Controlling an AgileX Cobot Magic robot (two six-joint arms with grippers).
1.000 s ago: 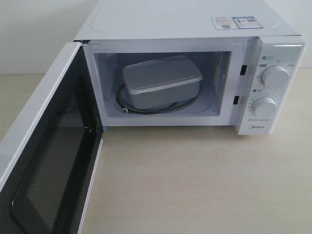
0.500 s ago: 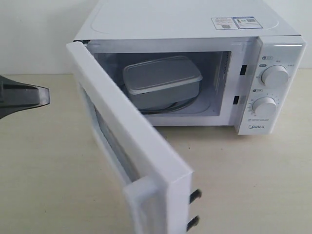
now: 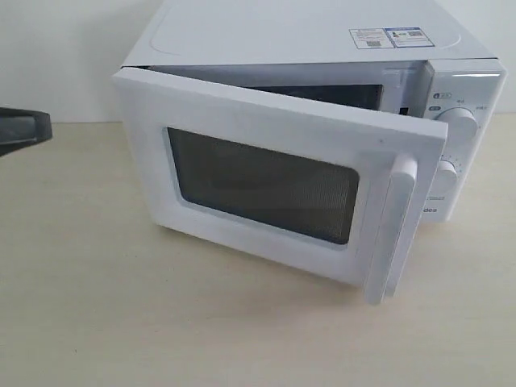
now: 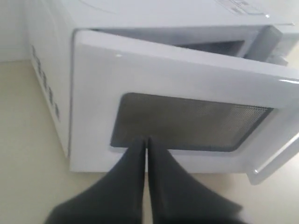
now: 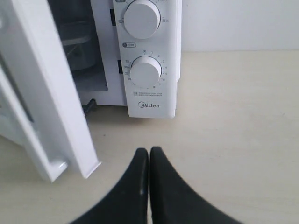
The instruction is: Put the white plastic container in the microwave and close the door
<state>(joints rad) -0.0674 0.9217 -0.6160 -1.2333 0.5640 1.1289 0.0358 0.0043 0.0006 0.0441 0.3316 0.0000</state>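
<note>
The white plastic container (image 5: pixel 77 46) sat inside the microwave (image 3: pixel 306 32). I could only make it out as a dim pale shape in the cavity, seen past the door's edge from the right wrist view, so that step looked done to me. The door (image 3: pixel 274 185) stood partway shut, its handle (image 3: pixel 395 226) side well clear of the knobs (image 5: pixel 145 72), so the latch was not yet home. The left end effector (image 4: pixel 146 140) was clenched on nothing, out to the side over the table (image 3: pixel 121 322) and apart from the door. The right end effector (image 5: pixel 149 161) was likewise clenched and empty, hanging before the control panel. A last push looked to be all that was left.
</note>
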